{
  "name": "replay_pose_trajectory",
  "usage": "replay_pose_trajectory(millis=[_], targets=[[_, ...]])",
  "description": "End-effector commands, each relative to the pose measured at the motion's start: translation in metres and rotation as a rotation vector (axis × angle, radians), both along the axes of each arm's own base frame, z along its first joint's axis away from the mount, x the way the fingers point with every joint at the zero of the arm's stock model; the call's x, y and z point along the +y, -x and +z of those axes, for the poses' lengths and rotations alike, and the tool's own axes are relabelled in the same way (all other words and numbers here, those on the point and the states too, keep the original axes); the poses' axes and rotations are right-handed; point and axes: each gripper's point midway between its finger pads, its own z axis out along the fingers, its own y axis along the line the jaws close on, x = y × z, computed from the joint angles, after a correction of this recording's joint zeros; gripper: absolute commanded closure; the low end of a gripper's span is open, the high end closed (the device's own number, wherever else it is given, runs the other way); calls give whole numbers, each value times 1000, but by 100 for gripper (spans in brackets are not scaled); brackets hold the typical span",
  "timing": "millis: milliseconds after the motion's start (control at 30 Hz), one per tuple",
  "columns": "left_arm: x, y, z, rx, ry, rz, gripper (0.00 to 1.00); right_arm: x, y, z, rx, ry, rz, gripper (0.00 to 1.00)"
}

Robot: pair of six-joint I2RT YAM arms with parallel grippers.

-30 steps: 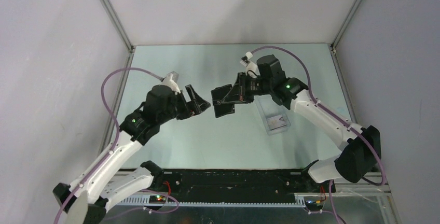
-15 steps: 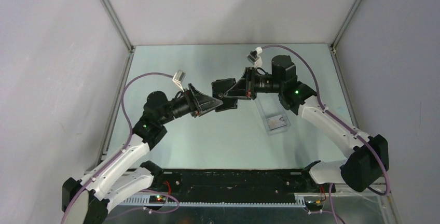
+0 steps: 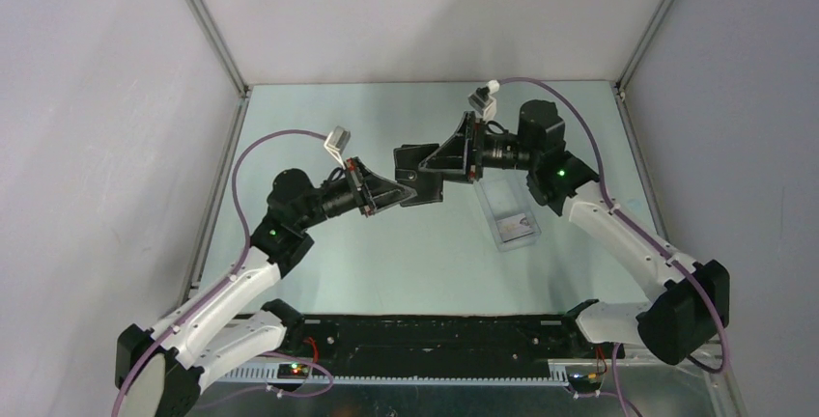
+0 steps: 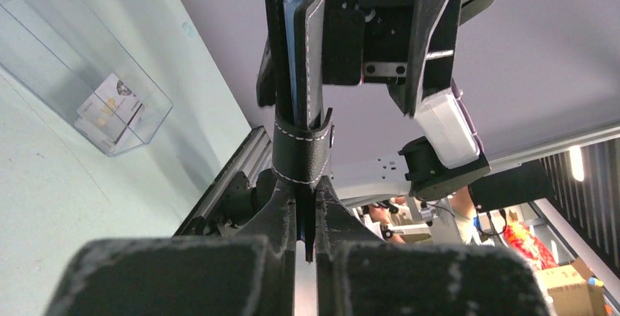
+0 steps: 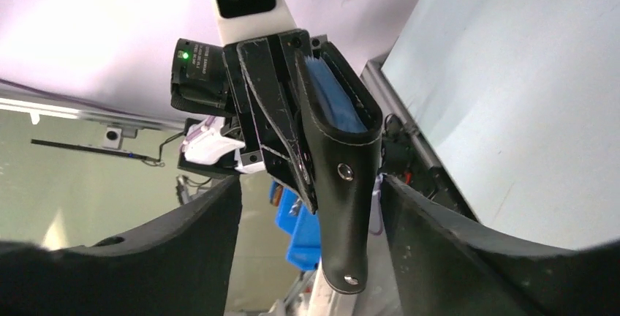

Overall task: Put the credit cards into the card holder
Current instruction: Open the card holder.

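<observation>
The black card holder (image 3: 415,161) hangs in the air over the middle of the table, between the two arms. My left gripper (image 3: 398,191) is shut on its lower edge; in the left wrist view the card holder (image 4: 298,122) stands edge-on, pinched between my fingers (image 4: 281,210). My right gripper (image 3: 437,162) is open, its fingers (image 5: 197,243) spread on both sides of the card holder (image 5: 340,173) without touching it. The pale credit cards (image 3: 519,227) lie inside a clear box; the left wrist view also shows the cards (image 4: 110,106).
The clear plastic box (image 3: 504,207) rests on the pale green table (image 3: 386,263) to the right of centre, below the right arm. Grey walls and a metal frame close in the back and both sides. The arm bases occupy the near edge.
My left gripper has closed on the card holder. My right gripper, shut on it before, has opened and let go. The holder has stayed at about the same spot in the air.
</observation>
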Motion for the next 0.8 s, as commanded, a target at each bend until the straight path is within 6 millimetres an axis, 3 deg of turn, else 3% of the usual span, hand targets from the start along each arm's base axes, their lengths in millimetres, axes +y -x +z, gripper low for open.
replay_pose_trajectory(millis=[0, 200, 300, 367, 467, 500, 533, 567, 600, 667, 700, 767], targets=[[-2, 13, 22, -86, 30, -57, 100, -17, 2, 19, -86, -18, -21, 23], [-3, 26, 29, -121, 35, -110, 100, -16, -1, 7, -43, 3, -10, 18], [-6, 30, 27, -117, 32, -127, 100, -11, 1, 10, -40, -13, 10, 26], [-7, 31, 24, -111, 29, -129, 100, -6, 4, 15, -55, -36, 31, 40], [-7, 30, 18, -102, 22, -121, 100, -2, 8, 18, -54, -49, 50, 79], [-6, 28, 16, -102, 17, -110, 98, -3, 8, 19, -55, -49, 46, 85], [-6, 27, 13, -92, 6, -104, 85, -3, 7, 18, -62, -45, 42, 94], [-6, 23, 12, -101, -7, -84, 76, -4, 6, 16, -58, -36, 30, 98], [-4, 20, 1, -67, -45, -69, 59, -5, 5, 16, -72, -30, 16, 100], [1, 10, -11, -52, -132, -3, 40, -7, 4, 13, -79, -12, 1, 100], [8, 4, -23, -32, -223, 56, 31, -8, 4, 8, -73, 4, -4, 100], [22, -5, -27, -56, -352, 147, 24, -9, 1, 1, -66, 38, -23, 100]])
